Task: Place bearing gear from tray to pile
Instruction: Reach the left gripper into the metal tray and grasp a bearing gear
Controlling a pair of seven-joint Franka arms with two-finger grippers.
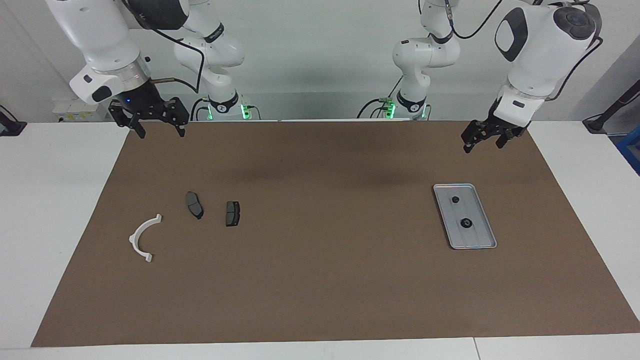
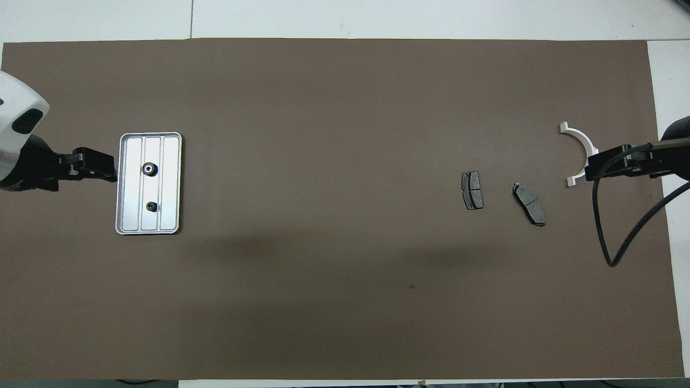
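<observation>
Ribbed tray (image 1: 487, 239) holds two small dark gears — both tools open, empty.

Tray and pile, well apart.
You see two gears (image 1: 465, 223) in the tray (image 1: 482, 240) at the left arm's end; pile (image 1: 192, 204) at the right arm's end.

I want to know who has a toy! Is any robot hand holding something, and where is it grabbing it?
No. The left gripper and the right gripper are both open and empty, up in the air.
</observation>
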